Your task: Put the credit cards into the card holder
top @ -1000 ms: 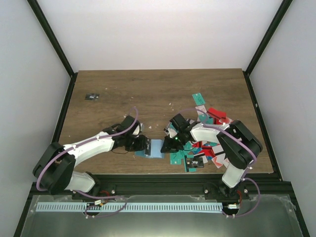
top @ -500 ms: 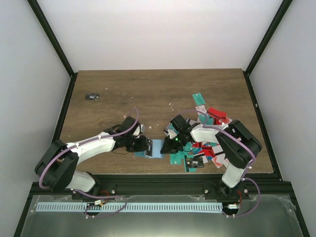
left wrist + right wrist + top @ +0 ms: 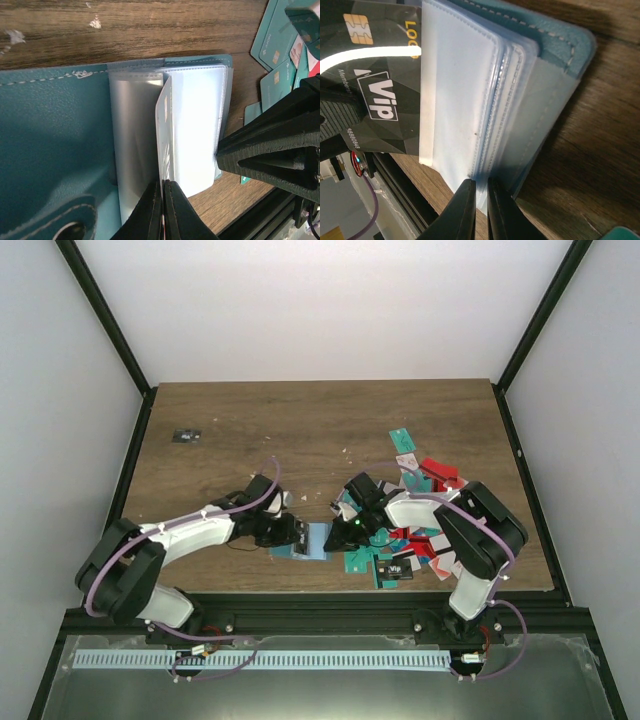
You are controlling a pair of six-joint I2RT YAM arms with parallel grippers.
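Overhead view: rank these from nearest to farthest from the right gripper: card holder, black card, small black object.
1. card holder, at the right gripper
2. black card, near table edge, right
3. small black object, far left

The card holder [image 3: 50, 130] is teal with pale stitching, the card [image 3: 380, 105] black, table [image 3: 300, 430] wood-grained brown.

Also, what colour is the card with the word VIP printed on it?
The VIP card is black, with white lettering and a gold chip. The right wrist view shows it best.
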